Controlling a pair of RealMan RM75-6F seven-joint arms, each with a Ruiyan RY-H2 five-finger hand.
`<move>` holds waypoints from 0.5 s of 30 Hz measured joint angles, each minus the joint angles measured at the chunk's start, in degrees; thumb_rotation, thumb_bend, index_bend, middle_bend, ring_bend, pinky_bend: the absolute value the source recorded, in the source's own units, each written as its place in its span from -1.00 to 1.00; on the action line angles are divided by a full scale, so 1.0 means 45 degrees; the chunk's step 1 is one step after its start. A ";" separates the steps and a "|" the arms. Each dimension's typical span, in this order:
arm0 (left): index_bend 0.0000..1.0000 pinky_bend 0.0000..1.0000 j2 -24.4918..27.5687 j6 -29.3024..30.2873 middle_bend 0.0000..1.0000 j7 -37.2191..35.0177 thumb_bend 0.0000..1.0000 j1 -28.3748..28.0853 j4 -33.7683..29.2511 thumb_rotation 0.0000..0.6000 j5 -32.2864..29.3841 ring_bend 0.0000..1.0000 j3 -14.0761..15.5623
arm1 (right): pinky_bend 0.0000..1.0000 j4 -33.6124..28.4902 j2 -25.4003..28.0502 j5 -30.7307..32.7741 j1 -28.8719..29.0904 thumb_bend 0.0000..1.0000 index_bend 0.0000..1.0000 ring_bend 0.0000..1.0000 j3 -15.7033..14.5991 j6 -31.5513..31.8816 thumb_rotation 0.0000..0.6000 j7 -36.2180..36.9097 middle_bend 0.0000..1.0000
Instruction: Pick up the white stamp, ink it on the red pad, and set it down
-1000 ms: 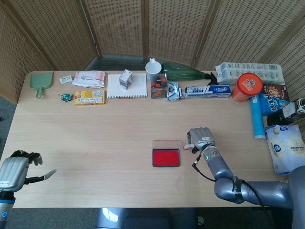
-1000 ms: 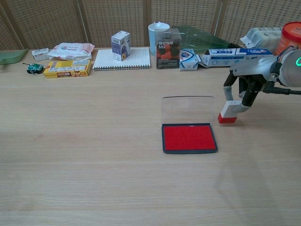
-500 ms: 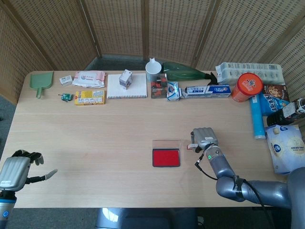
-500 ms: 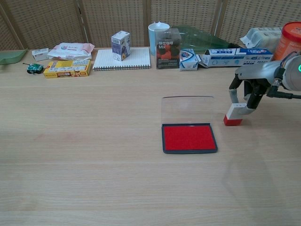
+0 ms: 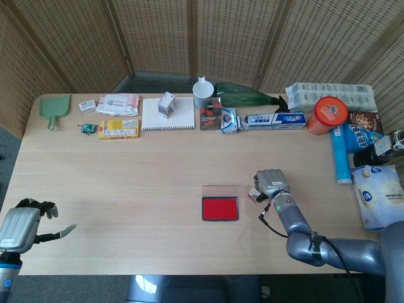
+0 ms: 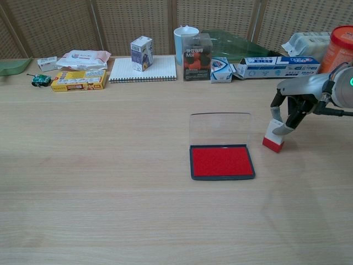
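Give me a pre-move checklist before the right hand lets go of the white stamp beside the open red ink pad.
1. White stamp with red base down on the wooden table: ok.
2. Stamp upright: not ok, it looks tilted.
3. Right hand holds the stamp: ok.
4. Stamp clear of the red ink pad: ok, it stands to the side.
5. Stamp face inked: cannot tell.
6. Left hand out of the way: ok, at the table's near left edge.
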 measured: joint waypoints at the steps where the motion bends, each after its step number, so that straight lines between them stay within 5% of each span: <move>1: 0.09 -0.39 -0.0003 -0.0002 0.15 -0.0004 -0.90 -0.0002 0.0002 -0.12 0.0000 0.03 0.0000 | 1.00 -0.0006 0.0005 0.0004 -0.0004 -0.17 0.30 1.00 0.0002 -0.0008 0.51 0.0000 1.00; 15: 0.09 -0.40 -0.0070 -0.0026 0.15 -0.0067 -0.89 -0.0030 0.0086 -0.12 0.0020 0.03 0.0006 | 1.00 -0.0074 0.0022 -0.0156 -0.0103 -0.17 0.26 1.00 -0.0036 0.0044 0.36 -0.0048 1.00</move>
